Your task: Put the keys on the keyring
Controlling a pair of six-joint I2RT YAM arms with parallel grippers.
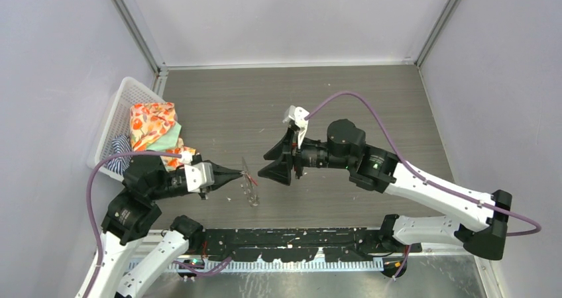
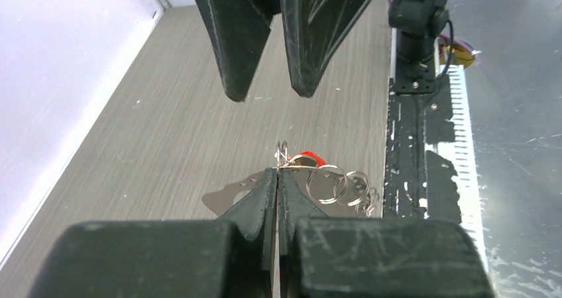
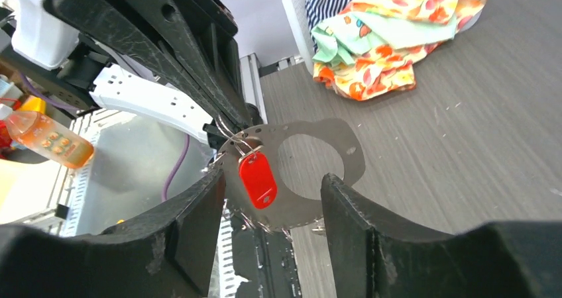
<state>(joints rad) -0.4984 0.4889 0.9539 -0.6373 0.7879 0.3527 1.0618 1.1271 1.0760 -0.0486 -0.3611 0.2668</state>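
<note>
The keyring is a flat silver ring-shaped plate with a large hole, fringed with small silver split rings. My left gripper is shut on its edge and holds it upright above the table; its jaws are closed on the plate in the left wrist view. The key has a red plastic head and hangs from a small wire ring at the plate's edge, next to the left fingertips. My right gripper is open and empty, with its fingers to the right of the plate, pointing at it and apart from it.
A white basket holding patterned clothes stands at the left wall, behind the left arm. The black base rail runs along the near edge. An orange bottle lies off the table.
</note>
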